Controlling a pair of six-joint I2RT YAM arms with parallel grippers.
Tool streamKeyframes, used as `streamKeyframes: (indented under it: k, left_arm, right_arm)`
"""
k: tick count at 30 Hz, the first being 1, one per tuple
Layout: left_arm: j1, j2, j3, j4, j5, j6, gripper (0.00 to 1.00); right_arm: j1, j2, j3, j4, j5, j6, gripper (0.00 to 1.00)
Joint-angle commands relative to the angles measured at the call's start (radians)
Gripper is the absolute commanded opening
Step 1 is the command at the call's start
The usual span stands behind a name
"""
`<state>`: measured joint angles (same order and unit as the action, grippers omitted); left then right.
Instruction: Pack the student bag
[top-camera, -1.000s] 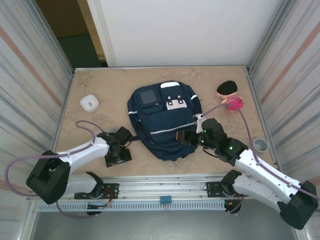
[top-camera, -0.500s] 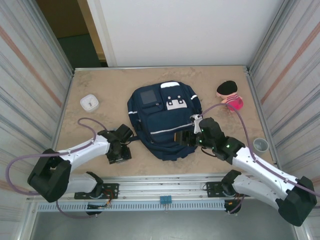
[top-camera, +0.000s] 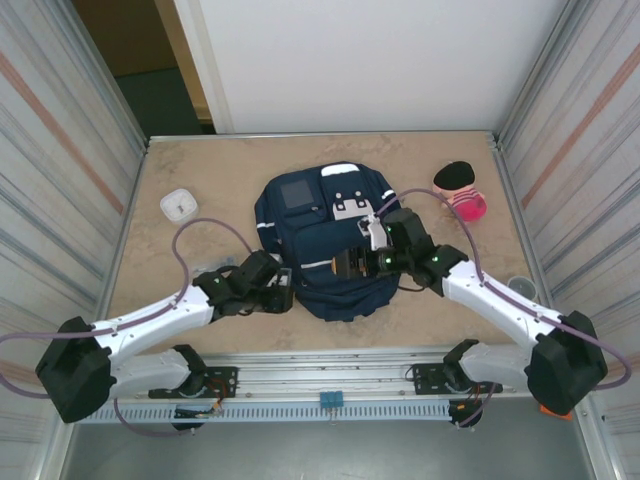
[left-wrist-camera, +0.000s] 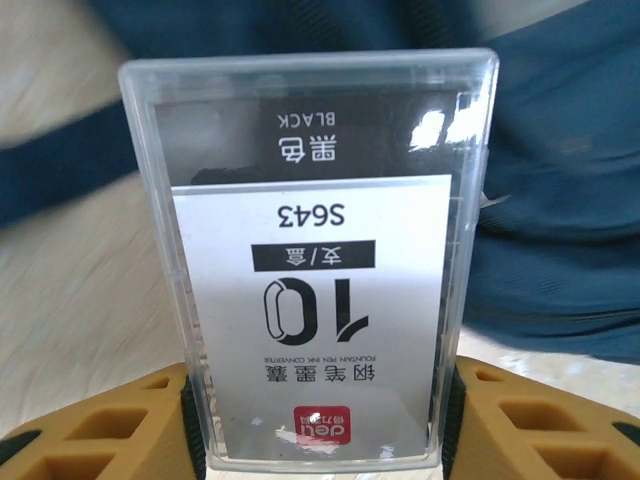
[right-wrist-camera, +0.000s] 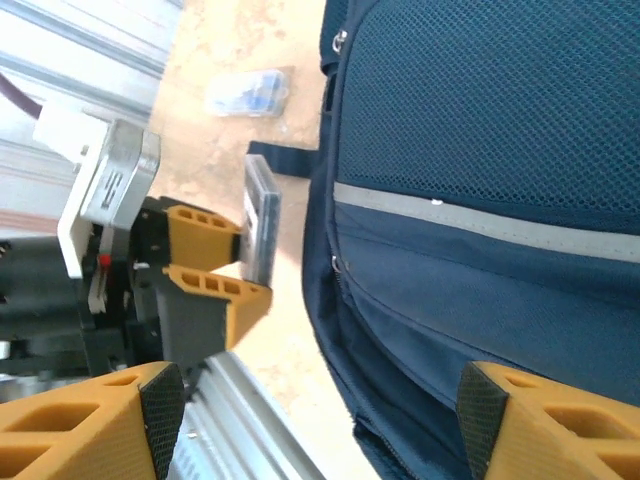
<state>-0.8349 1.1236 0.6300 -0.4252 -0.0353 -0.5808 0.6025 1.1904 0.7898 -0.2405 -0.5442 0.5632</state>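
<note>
As the desk (top-camera: 200, 160) lies before you, the student bag (top-camera: 310, 225) rests flat at its middle, with its patches toward the far edge. Your right arm (top-camera: 490, 300) reaches in from the near right. The right jaws stand well apart over the bag's near half, with nothing between them. Your left arm (top-camera: 160, 315) comes in from the near left. The left jaws are clamped on a clear box of pen ink cartridges, just beside the bag's near-left edge. At the far right lies a pink and black thing (top-camera: 460, 188), at the far left a small white box (top-camera: 178, 205), and at the near right a grey cup (top-camera: 520, 290).
</note>
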Motion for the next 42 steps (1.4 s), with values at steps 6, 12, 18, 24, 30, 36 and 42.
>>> streamKeyframes:
  k: [6,12,18,24,30,36,42]
  left_arm:
    - [-0.024,0.011,-0.013,0.344,0.074,0.425,0.47]
    - [-0.023,0.049,0.004,0.374,0.143,0.58,0.47]
    - [-0.036,0.097,0.035,0.382,0.16,0.585,0.47]
    - [-0.065,0.131,0.082,0.37,0.149,0.601,0.47]
    - [-0.078,0.13,0.098,0.366,0.134,0.607,0.47]
    - [-0.082,0.125,0.117,0.339,0.09,0.608,0.53]
    - [-0.085,0.122,0.143,0.347,0.033,0.627,0.68]
  right_arm:
    - [-0.03,0.114,0.072,-0.043,-0.267,-0.025,0.7]
    - [-0.026,0.191,0.089,0.007,-0.323,0.003,0.65]
    - [-0.023,0.233,0.108,0.035,-0.33,0.01,0.57]
    - [-0.023,0.265,0.117,0.04,-0.311,0.01,0.39]
    - [-0.028,0.262,0.118,0.039,-0.289,0.006,0.24]
    - [-0.053,0.222,0.097,0.053,-0.287,0.011,0.14]
    - [-0.13,0.124,0.023,0.117,-0.278,0.046,0.12]
